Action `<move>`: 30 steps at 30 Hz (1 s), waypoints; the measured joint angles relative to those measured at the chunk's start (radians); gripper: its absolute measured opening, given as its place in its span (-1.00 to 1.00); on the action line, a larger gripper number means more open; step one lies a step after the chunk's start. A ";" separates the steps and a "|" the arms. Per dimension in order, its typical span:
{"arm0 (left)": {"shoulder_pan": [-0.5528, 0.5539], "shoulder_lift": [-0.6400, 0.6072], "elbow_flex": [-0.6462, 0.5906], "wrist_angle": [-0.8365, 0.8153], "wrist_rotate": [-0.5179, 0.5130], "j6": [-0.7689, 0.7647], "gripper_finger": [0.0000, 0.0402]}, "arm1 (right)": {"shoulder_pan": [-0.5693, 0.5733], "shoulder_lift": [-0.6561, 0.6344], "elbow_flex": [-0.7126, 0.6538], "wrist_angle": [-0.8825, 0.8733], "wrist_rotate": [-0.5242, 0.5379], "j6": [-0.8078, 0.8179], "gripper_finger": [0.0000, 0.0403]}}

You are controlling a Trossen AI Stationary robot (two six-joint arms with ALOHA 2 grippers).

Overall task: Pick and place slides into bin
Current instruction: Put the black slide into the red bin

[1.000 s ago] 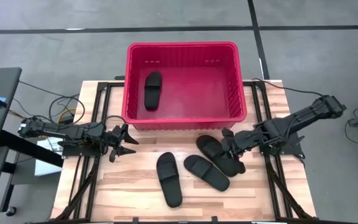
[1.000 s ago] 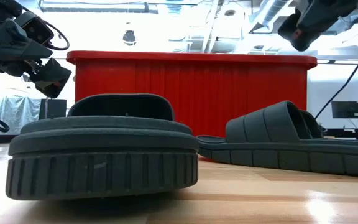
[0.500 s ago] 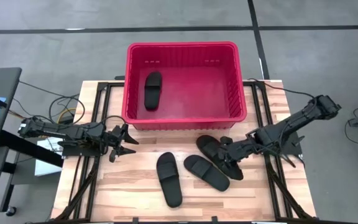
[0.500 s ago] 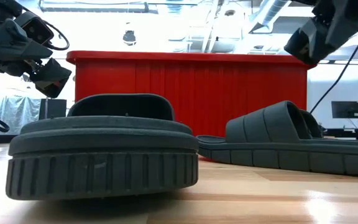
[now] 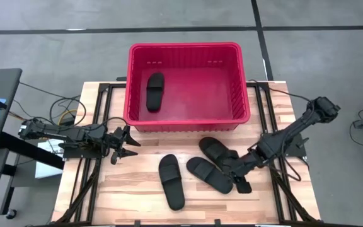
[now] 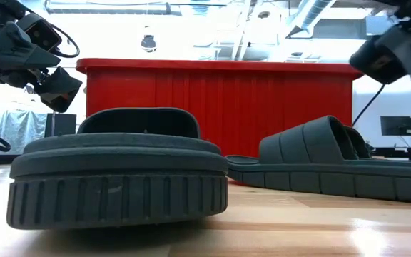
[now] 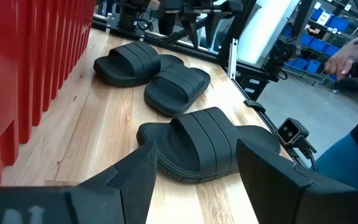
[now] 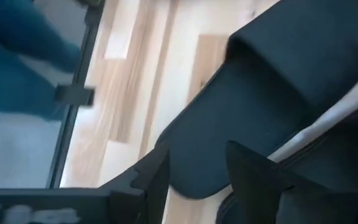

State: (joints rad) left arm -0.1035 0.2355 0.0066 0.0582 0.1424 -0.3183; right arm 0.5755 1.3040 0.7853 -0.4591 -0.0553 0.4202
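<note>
Fingers of my right gripper (image 5: 238,178) are only part open and hold nothing; they sit low over the wooden surface (image 5: 131,189), right at the outer end of the rightmost slide (image 5: 221,156), and the right wrist view shows that slide's black sole edge (image 8: 241,112) between the 2 fingers (image 8: 253,171). Whether they touch it I cannot tell.

Left gripper (image 5: 126,144) waits near the surface's left edge, just in front of the bin's left corner, fingers (image 7: 132,180) spread apart and empty, raised off the wood in the low view (image 6: 52,86).

4 slides total. 1 slide (image 5: 154,91) lies flat inside the red bin (image 5: 238,82), in its left half, lengthwise toward the far wall. 3 lie on the surface in front of the bin: left slide (image 5: 171,181) alone near the middle, well apart from the bin; middle slide (image 5: 210,174) just beside it; the rightmost one overlapping or touching the middle one, both angled. Left wrist view shows all 3 in a row, nearest one (image 7: 207,146) strap up.

Bin stands at the far middle of the surface. Part of a person in blue (image 7: 353,155) shows beyond the surface edge.
</note>
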 joint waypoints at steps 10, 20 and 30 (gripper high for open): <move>0.000 0.000 0.000 0.000 0.000 0.000 0.05 | 0.094 0.062 0.001 0.003 -0.033 0.000 -0.22; 0.000 0.000 0.000 0.000 0.000 0.000 0.05 | 0.137 0.141 0.002 0.028 -0.052 0.000 -0.22; 0.000 0.000 0.000 0.000 0.000 0.000 0.05 | 0.135 0.237 0.018 0.033 -0.052 -0.009 -0.22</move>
State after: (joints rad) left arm -0.1034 0.2354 0.0065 0.0584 0.1425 -0.3183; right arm 0.7105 1.5414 0.8028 -0.4257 -0.1074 0.4114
